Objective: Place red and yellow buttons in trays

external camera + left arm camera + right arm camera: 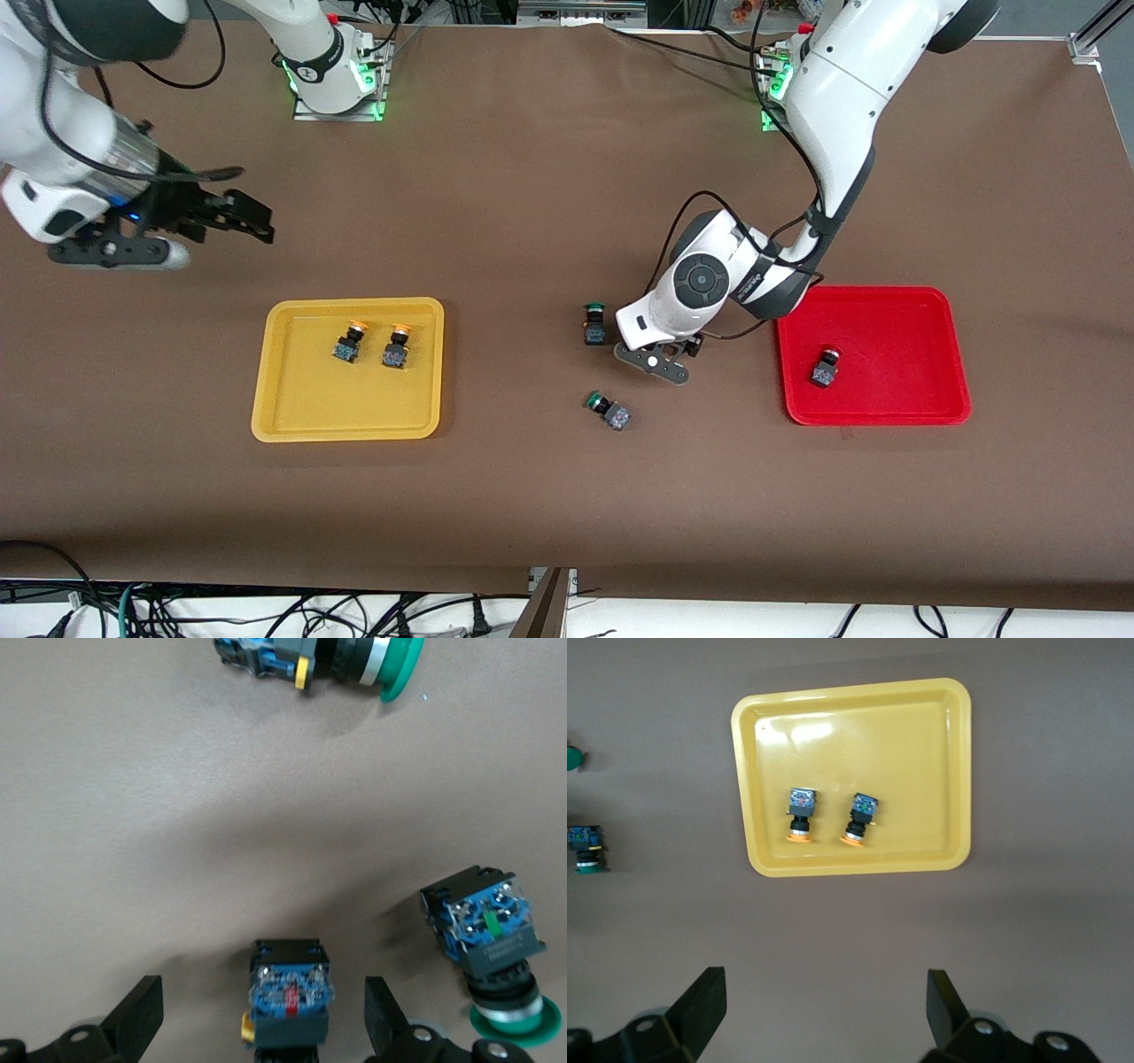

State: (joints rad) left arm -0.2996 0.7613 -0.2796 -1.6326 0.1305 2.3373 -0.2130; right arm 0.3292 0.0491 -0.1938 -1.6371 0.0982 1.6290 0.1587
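The yellow tray point(283, 416) holds two yellow buttons point(348, 343) point(397, 346); the tray point(939, 771) and both buttons point(800, 815) point(859, 819) also show in the right wrist view. The red tray point(939, 354) holds one red button point(825, 367). My left gripper point(660, 359) is low over the table between the trays, open, with its fingers on either side of a button point(291, 992) that has a red mark on its block. The button's cap is hidden, and no finger touches it. My right gripper point(252, 217) is open and empty over bare table.
Two green-capped buttons lie beside my left gripper: one point(594, 324) toward the right arm's end, one point(609, 410) nearer the front camera. Both show in the left wrist view point(354, 660) point(492, 939). Brown table between and around the trays.
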